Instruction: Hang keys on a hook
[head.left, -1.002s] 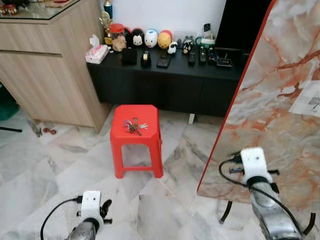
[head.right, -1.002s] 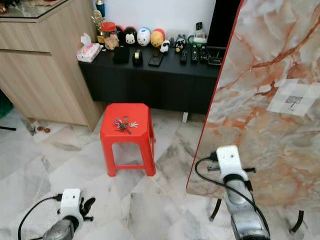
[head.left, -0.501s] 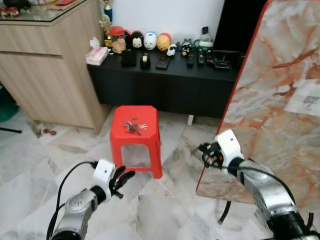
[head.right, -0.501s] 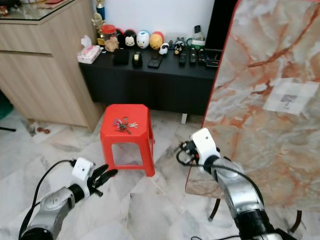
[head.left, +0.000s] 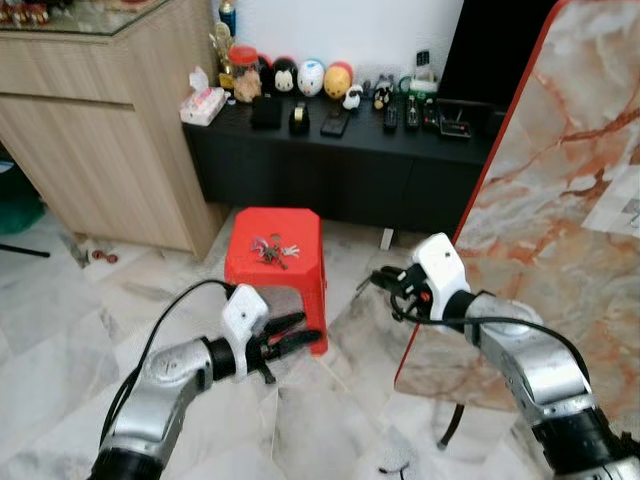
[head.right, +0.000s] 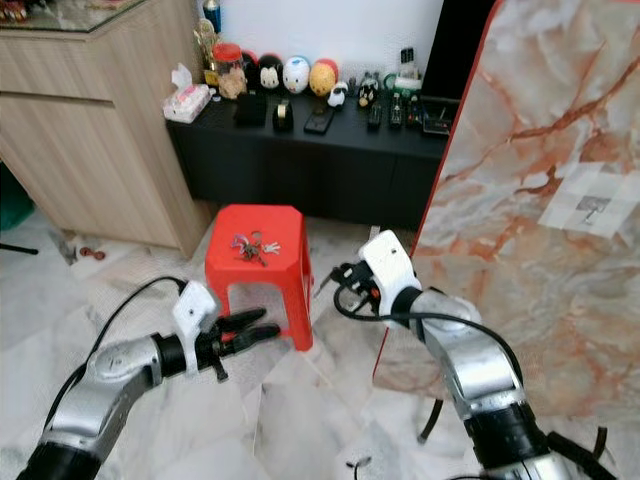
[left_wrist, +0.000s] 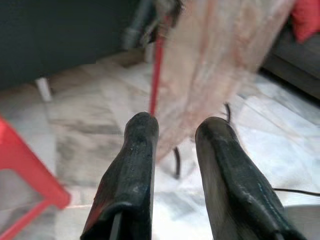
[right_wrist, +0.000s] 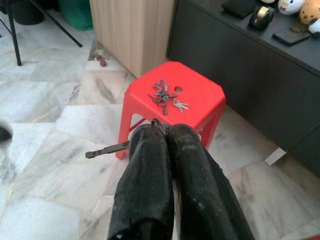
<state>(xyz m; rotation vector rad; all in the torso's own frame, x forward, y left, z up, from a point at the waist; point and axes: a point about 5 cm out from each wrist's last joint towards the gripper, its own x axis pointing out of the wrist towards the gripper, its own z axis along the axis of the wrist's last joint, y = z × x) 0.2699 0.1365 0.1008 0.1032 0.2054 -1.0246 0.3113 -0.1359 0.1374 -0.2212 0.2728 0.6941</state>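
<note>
- The keys (head.left: 271, 250) lie on the red stool (head.left: 300, 225), not yet grasped.
- Left hand (head.left: 291, 335) released, right hand (head.right: 335, 281) clenched on a thin dark object.
- Risk: a clenched hand may push the keys off the stool.

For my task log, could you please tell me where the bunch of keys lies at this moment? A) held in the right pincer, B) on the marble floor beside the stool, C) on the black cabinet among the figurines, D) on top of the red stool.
D: the keys lie loose on the seat of the red stool, while the right pincer hangs in the air beside the stool, shut on a thin dark object.
</note>
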